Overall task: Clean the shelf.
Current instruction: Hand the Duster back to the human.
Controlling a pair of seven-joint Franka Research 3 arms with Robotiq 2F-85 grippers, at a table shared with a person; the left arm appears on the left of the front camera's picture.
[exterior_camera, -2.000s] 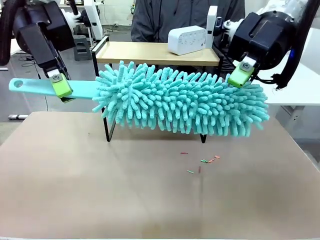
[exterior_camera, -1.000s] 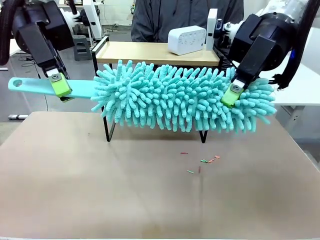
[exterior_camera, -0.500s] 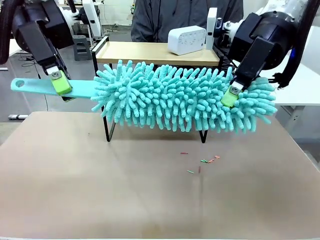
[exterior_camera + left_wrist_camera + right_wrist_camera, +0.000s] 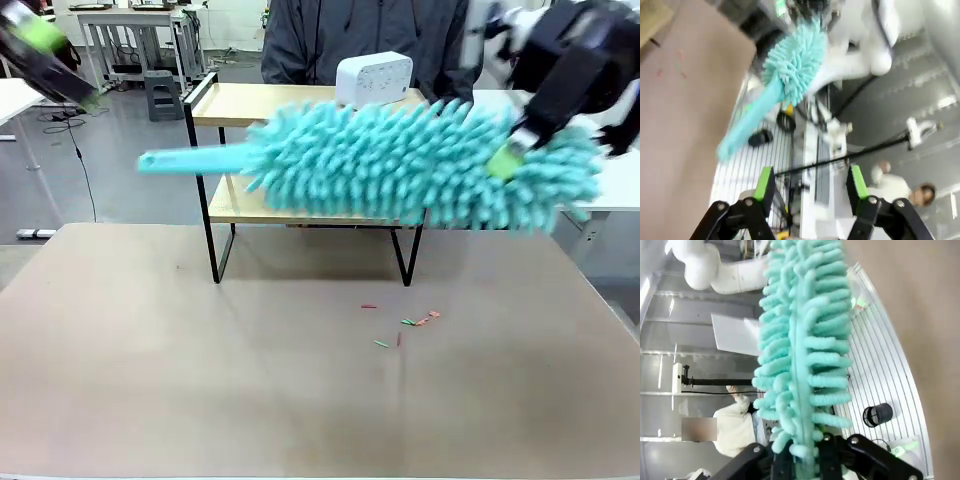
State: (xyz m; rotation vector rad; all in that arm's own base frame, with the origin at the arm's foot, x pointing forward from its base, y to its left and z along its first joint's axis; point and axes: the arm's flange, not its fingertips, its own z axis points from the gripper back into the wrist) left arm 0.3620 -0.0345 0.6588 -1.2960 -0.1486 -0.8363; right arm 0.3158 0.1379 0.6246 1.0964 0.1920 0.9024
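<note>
Shelf (image 4: 300, 105) first: a small two-tier rack, thin black metal legs and two pale wooden boards, standing at the far side of the beige tabletop (image 4: 200, 380) in front of a seated person (image 4: 350, 30). A white rounded box (image 4: 375, 78) sits on its top board. A few tiny coloured scraps (image 4: 405, 325) lie on the tabletop in front of it.

My right pincer (image 4: 510, 160) is clamped shut on the far end of a turquoise duster (image 4: 420, 165), a long fluffy head of soft chenille noodles with a flat plastic handle. The duster hangs level across the front of the shelf, blurred with motion.

My left pincer (image 4: 810, 192) stands open and holds nothing, green pads apart. Half a second ago it gripped the handle; now it has let go and pulled up to the upper left corner, and the duster has lifted higher and shifted right, carried by my right arm alone.
</note>
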